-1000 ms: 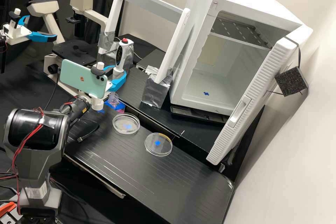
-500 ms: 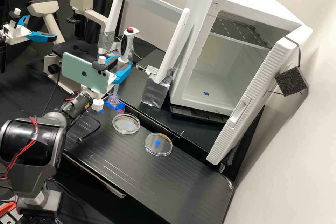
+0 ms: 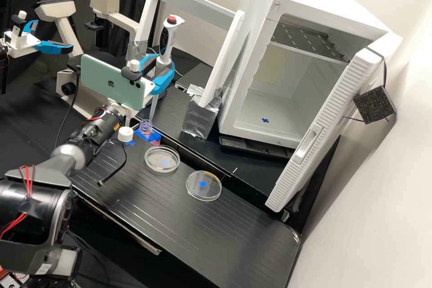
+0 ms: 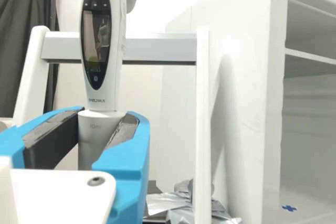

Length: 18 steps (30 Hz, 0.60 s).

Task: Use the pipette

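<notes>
- Pipette (image 3: pixel 169 39): held by the pincer (image 3: pixel 162 69) over the desk (image 3: pixel 189 220), nearly upright, slightly tilted in the high view; red button (image 3: pixel 171 20) uppermost.
- Pincer: closed on the grey barrel (image 4: pixel 97 136), just below the white handle; blue fingers (image 4: pixel 126 169) on both sides, dark pads facing the barrel. Exact pad contact on the far side is hard to make out.
- Wrist view: the pipette's upper end is cut off by the frame; the lower barrel is hidden behind the pincer's parts. Readout on the dark display (image 4: pixel 96 40) is too faint to tell.
- High view: phone (image 3: pixel 105 84) on the arm covers part of the white mount behind it.
- Translucent tip (image 3: pixel 154 107): runs down to the open bottle (image 3: pixel 145 126). Its lower end meets the outline of the neck; whether it is inside or behind cannot be told. Liquid level is unclear.
- White cap (image 3: pixel 125 134): on the desk, just beside the bottle, near blue tape.
- Two clear dishes: the nearer to the bottle (image 3: pixel 162 159) and the farther (image 3: pixel 204 186), apart from each other, each with a blue mark. Whether the marks lie inside or beneath is unclear.
- Incubator (image 3: pixel 288 108): door wide open, interior partly hidden by the door.
</notes>
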{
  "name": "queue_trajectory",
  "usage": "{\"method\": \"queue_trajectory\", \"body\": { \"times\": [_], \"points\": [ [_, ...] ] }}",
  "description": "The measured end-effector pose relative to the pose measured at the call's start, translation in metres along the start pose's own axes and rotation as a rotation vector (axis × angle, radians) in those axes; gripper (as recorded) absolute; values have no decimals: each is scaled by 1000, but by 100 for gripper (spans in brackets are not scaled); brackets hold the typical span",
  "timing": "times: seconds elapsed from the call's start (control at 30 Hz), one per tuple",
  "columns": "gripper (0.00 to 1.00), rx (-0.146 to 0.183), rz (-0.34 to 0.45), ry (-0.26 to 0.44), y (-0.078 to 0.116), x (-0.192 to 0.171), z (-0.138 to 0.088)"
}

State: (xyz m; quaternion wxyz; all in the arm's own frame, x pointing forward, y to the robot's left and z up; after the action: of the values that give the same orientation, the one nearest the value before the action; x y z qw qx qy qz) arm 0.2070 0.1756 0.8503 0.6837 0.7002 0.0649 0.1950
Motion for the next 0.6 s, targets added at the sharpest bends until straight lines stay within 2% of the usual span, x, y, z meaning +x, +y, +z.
{"method": "queue_trajectory", "body": {
  "times": [0.1,0.23,0.33,0.5,0.6],
  "points": [
    [0,5,-16,12,7,-2,2],
    [0,-2,-15,67,23,-13,5],
    [0,11,2,99,35,-25,12],
    [0,71,51,100,55,-44,31],
    [0,102,107,86,67,-58,48]
  ]
}}
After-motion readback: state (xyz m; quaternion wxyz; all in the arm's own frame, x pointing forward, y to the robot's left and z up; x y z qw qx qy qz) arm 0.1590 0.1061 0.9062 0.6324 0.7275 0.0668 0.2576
